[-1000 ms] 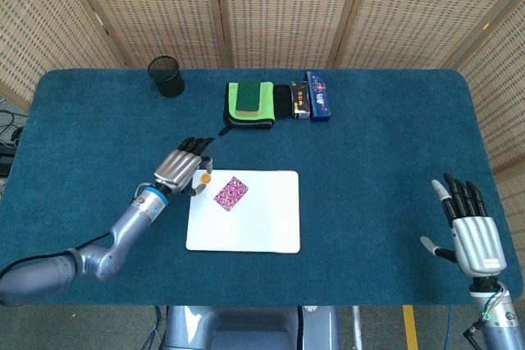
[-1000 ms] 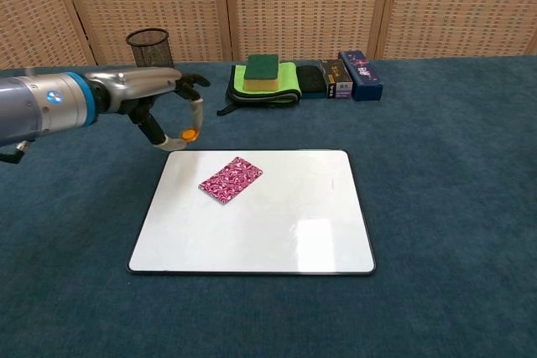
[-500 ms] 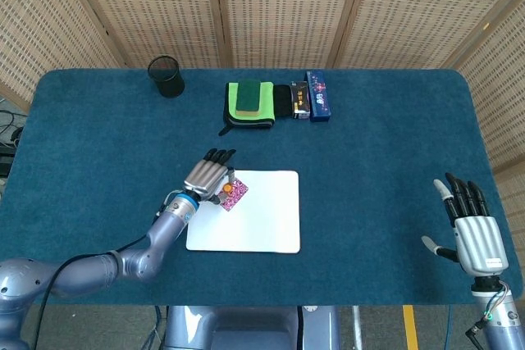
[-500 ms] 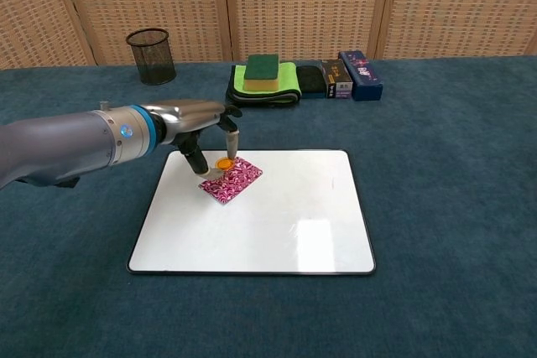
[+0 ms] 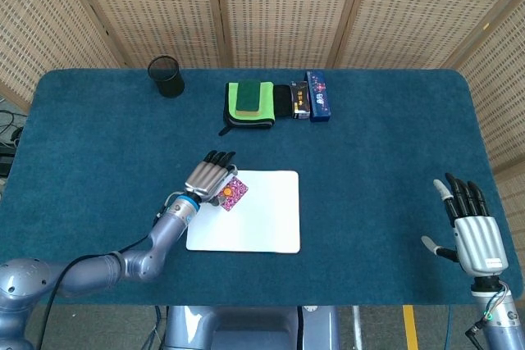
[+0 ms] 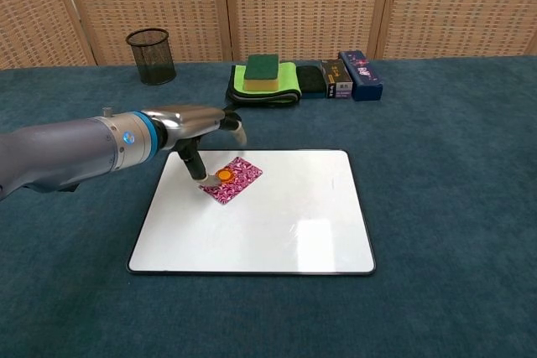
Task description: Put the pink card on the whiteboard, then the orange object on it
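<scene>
The wide table covered in dark teal felt carries everything, and the flat white rectangular whiteboard lies on it directly under and to the inner side of the left hand, a level surface ready to take both task items. At the far edge, well beyond that hand, sit a folded green cloth with a green and yellow sponge on top, a row of small dark boxes and a black wire-mesh pen cup; all seem parked out of the working area.

The patterned pink card lies flat on the far-left part of the board, just below the left hand's fingertips, so the first half of the task looks done. The small round orange object sits on the card, a little left of its middle, directly under the hand.

In the chest view the left hand reaches down with its thumb beside the orange object and another finger lifted away toward the far side, the fingers partly spread. Whether the thumb is pressing the disc or has let go I cannot tell; the head view hides the contact under the hand's back. My reading is that release is under way.

The right hand rests well apart at the table's near-right, fingers straight and spread, holding nothing.
</scene>
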{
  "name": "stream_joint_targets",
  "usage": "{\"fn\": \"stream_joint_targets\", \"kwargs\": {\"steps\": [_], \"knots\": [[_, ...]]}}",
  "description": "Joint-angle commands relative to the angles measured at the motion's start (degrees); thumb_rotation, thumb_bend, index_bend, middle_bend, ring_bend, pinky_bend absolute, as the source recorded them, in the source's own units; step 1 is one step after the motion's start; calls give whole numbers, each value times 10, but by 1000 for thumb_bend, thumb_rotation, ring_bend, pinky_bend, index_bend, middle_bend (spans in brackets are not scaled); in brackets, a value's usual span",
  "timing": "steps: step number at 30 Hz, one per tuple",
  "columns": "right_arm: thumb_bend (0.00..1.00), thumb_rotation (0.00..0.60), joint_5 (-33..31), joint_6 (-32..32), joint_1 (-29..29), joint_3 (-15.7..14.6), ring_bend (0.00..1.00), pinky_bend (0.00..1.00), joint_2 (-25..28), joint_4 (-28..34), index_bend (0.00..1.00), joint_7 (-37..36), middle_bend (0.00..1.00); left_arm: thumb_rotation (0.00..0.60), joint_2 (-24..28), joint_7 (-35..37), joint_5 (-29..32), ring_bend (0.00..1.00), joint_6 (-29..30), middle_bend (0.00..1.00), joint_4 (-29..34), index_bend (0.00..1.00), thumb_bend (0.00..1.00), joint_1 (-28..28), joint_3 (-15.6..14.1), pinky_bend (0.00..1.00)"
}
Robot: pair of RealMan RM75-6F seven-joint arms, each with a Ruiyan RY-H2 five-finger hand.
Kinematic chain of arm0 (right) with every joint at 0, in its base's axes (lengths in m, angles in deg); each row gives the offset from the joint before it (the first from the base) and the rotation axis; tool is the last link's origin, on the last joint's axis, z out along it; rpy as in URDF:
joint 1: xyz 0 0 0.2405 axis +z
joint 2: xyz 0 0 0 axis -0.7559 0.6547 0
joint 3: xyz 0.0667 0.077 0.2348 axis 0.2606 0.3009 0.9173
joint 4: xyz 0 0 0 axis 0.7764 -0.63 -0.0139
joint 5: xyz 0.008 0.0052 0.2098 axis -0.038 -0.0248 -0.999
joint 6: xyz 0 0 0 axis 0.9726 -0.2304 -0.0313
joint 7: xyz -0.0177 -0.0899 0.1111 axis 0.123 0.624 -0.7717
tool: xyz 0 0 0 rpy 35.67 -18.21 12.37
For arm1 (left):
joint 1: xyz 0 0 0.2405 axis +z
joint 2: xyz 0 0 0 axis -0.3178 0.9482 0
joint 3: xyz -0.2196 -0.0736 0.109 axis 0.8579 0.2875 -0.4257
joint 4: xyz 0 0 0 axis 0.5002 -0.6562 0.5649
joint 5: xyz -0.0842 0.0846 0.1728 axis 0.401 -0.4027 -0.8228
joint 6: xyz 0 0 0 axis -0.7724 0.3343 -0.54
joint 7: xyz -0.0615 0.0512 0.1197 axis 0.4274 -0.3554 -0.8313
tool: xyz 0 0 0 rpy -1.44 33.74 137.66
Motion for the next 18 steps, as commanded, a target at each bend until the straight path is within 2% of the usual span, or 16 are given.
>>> {"fn": "stream_joint_targets", "kwargs": {"steps": [1, 7, 10, 12, 14, 18], "knots": [[0, 600, 0, 0, 0, 0, 0, 0, 0, 0, 0, 0, 0, 600, 4, 3, 2, 0, -5, 0, 6, 4, 289, 0, -1, 0], [0, 600, 0, 0, 0, 0, 0, 0, 0, -1, 0, -1, 0, 600, 26, 27, -21, 0, 9, 0, 39, 0, 256, 10, 4, 0], [0, 600, 0, 0, 0, 0, 0, 0, 0, -2, 0, -1, 0, 600, 56, 45, -55, 0, 39, 0, 75, 0, 158, 29, 3, 0], [0, 600, 0, 0, 0, 0, 0, 0, 0, -2, 0, -1, 0, 600, 89, 56, -89, 0, 76, 0, 110, 0, 57, 53, -6, 0], [0, 600, 0, -1, 0, 0, 0, 0, -1, -2, 0, 0, 0, 600, 121, 65, -117, 0, 115, 0, 136, 0, 10, 80, -17, 0], [0, 600, 3, -4, -1, 0, 0, 0, -2, -2, 0, 4, 0, 600, 198, 113, -172, 0, 196, 0, 179, 0, 0, 152, -46, 0]]}}
